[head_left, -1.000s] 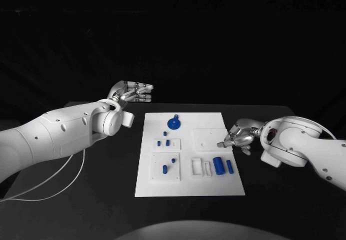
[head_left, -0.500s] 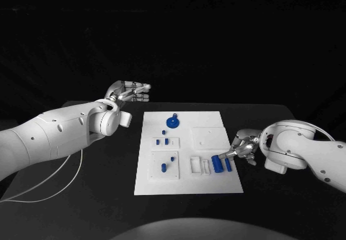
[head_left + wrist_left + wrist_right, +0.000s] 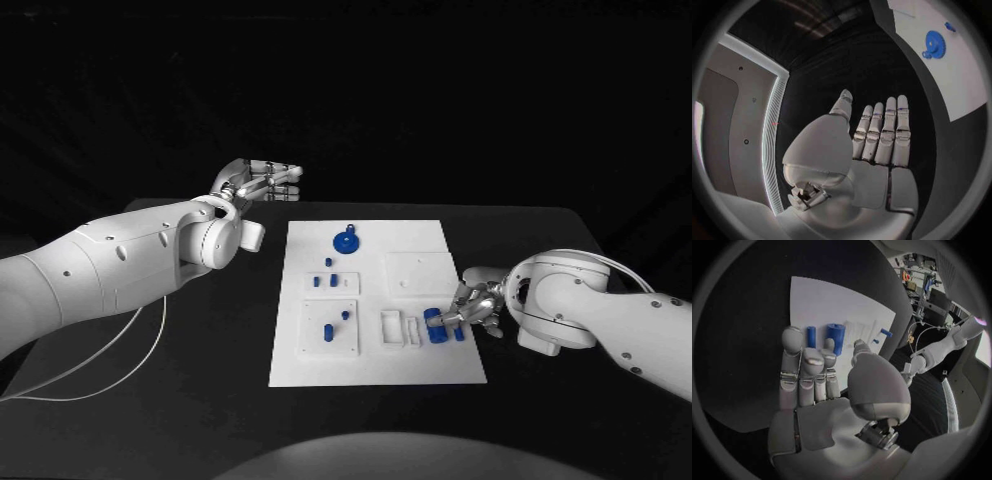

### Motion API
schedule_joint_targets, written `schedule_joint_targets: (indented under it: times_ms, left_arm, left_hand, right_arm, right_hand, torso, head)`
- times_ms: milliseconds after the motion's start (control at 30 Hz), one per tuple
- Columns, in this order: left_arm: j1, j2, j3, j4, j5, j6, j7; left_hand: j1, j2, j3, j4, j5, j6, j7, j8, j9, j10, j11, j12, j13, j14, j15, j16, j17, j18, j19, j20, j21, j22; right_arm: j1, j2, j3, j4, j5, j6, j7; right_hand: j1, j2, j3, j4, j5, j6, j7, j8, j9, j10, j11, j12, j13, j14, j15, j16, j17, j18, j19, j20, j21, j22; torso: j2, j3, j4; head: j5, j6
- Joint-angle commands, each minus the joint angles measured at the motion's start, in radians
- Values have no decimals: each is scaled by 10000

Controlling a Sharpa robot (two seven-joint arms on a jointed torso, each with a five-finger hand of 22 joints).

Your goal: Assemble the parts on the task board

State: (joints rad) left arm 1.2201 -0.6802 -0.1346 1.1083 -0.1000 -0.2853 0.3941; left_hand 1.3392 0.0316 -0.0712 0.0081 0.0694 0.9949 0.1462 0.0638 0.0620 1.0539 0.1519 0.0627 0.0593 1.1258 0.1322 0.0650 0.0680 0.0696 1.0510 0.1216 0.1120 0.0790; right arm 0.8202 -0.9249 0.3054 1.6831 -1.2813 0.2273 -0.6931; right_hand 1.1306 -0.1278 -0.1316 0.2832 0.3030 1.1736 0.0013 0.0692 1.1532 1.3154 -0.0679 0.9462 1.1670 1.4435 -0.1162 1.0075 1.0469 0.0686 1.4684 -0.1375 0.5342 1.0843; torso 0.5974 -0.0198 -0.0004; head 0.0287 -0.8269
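Observation:
The white task board (image 3: pixel 418 240) lies mid-table. On it are a blue gear (image 3: pixel 348 243), a few small blue pieces (image 3: pixel 325 281) below it, two short pegs (image 3: pixel 338 328), and near the right edge a thick blue cylinder (image 3: pixel 433 326) beside a thin blue peg (image 3: pixel 459 331). My right hand (image 3: pixel 476 306) hovers at the board's right edge, fingers over the cylinder (image 3: pixel 836 337) and thin peg (image 3: pixel 811 336), holding nothing. My left hand (image 3: pixel 261 181) is raised beyond the board's far left corner, fingers straight, empty; its wrist view shows the gear (image 3: pixel 934 44).
A white cable (image 3: pixel 137 350) trails over the black table under my left arm. White raised blocks (image 3: pixel 421 273) and slotted holders (image 3: pixel 392 328) stand on the board. Bare black table surrounds the board on every side.
My right hand has moved toward me along the board's right edge, from beside the square block to the blue cylinder and thin peg. The left hand has stayed raised.

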Motion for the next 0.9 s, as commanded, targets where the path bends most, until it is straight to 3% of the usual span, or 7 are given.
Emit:
schedule_joint_targets:
  times_ms: [33,267,533,900]
  left_arm:
    - [-11,23,10,33,60,156,58]
    - [-12,30,9,44,47,168,24]
    - [-12,38,9,46,37,209,0]
    - [-13,37,9,28,33,387,-56]
  left_hand:
    - [-108,13,-49,15,16,-33,-7,5,0,-58,6,-24,-12,11,37,-25,9,185,22,33,49,-15]
    - [-118,5,-36,28,12,17,8,8,2,-84,21,-23,-12,-54,58,-30,4,187,-11,48,48,-22]
    - [-118,5,-36,28,12,17,8,8,2,-84,21,-23,-12,-54,58,-30,4,187,-11,48,48,-22]
    - [-207,36,-42,113,13,37,10,6,1,-100,26,-22,-12,-91,69,-26,8,198,-35,65,49,-24]
  right_arm:
    - [-5,92,-73,-86,-601,-101,-247]
    - [-5,302,-290,-351,-749,-170,-239]
    - [-5,539,-424,-595,-896,-271,-257]
    - [-5,792,-714,-839,-700,-134,-357]
  right_hand:
    - [18,-88,-18,41,-7,-69,-24,-48,-7,-25,41,-44,-15,74,7,-39,8,-77,340,1,-51,14]
    - [4,-94,-15,44,-24,-74,-22,-48,-9,-41,43,-74,-35,67,9,-78,-13,-77,336,3,-83,10]
    - [-10,-38,4,38,-15,-67,-25,-46,-1,-43,42,-87,-51,78,12,-136,-17,-80,347,6,-145,21]
    - [15,69,-19,-1,42,-91,-19,-48,14,-68,48,-113,-70,84,16,-163,-2,-81,342,9,-233,22]
  torso:
    - [13,4,-3]
    - [9,0,-4]
    - [11,-6,1]
    - [7,-17,-1]
  head:
    - [10,-17]
    - [-10,-33]
    - [16,-43]
    - [36,-67]
